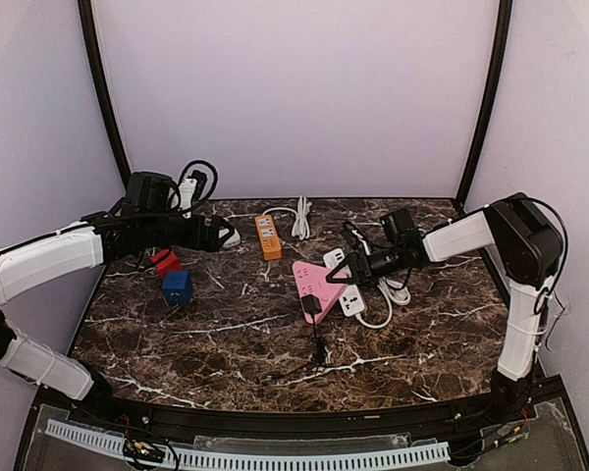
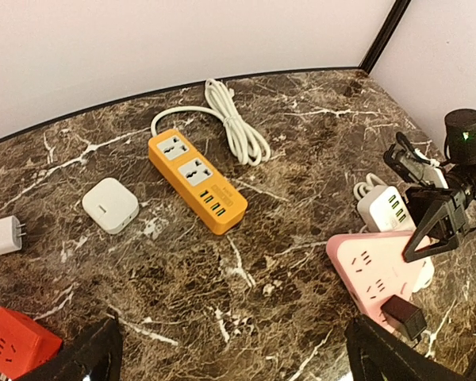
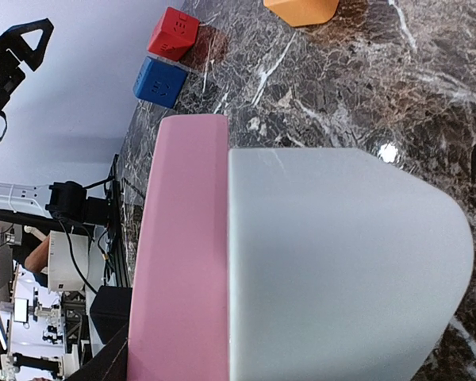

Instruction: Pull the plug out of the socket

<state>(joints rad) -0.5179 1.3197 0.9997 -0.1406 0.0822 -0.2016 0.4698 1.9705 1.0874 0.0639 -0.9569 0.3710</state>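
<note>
A black plug (image 1: 312,305) sits in the near end of a pink power strip (image 1: 317,282), and its thin black cable runs toward the front edge. The left wrist view shows the plug (image 2: 403,316) on the pink strip (image 2: 377,266). My right gripper (image 1: 346,280) is low at the pink strip and a white strip (image 1: 348,297) beside it. Its jaws are closed on the pink strip, which fills its wrist view with its white underside. My left gripper (image 1: 226,236) is open and empty at the back left, well away from the plug; one finger (image 2: 87,357) shows in each bottom corner.
An orange power strip (image 1: 267,236) with a coiled white cable (image 1: 301,218) lies at the back centre. A red cube (image 1: 166,262) and a blue cube (image 1: 177,286) sit at the left. A white adapter (image 2: 109,205) and a small white plug (image 2: 3,236) lie nearby.
</note>
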